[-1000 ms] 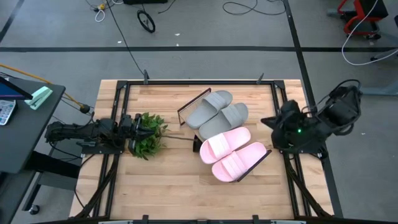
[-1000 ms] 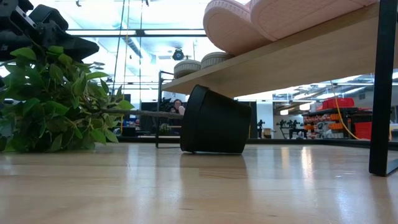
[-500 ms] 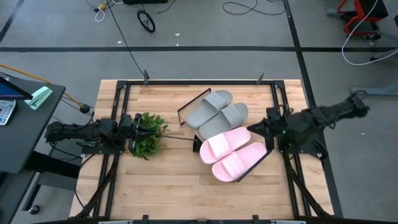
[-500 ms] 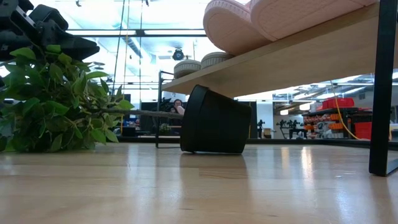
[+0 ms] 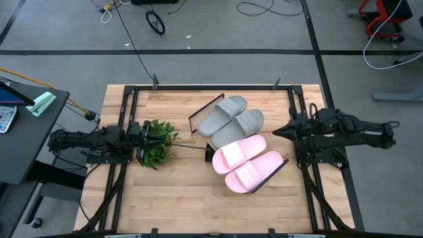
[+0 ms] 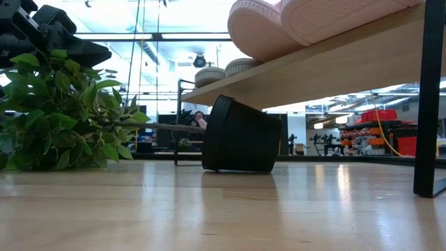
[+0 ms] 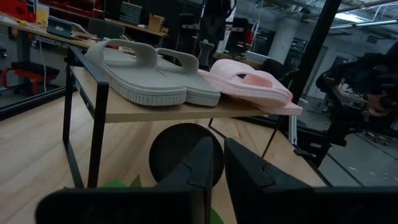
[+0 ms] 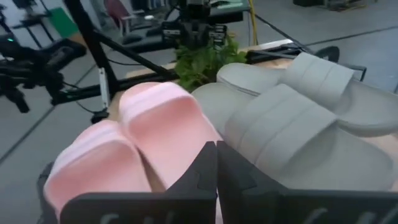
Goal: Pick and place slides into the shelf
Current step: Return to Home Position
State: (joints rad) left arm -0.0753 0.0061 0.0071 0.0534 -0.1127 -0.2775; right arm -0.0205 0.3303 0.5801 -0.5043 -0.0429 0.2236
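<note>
The right gripper (image 5: 277,131) is parked just off the shelf (image 7: 161,112), beside the end where the pink pair is set. Its fingers are pressed together with nothing between them, which fits an arm that is meant to head home and not grab anything. The left gripper (image 5: 142,134) is found on the opposite side of the shelf, above the leaves. Its fingers are drawn close together too, with nothing held.

The wooden tabletop (image 5: 178,192) is taken up only in small part by the shelf, which is set at a slant in the middle and raised on its dark frame legs. All four slides are lined up on it side by side, so the board is pretty much filled. The two grey slides (image 5: 231,118) are placed toward the shelf's far end and the two pink slides (image 5: 246,162) toward its near end. No slide is left loose around the shelf, so the placing part can be called done.

The green plant (image 5: 157,142) is tipped over beside the shelf, and its black pot (image 6: 240,136) is lying on its side underneath the board.
</note>
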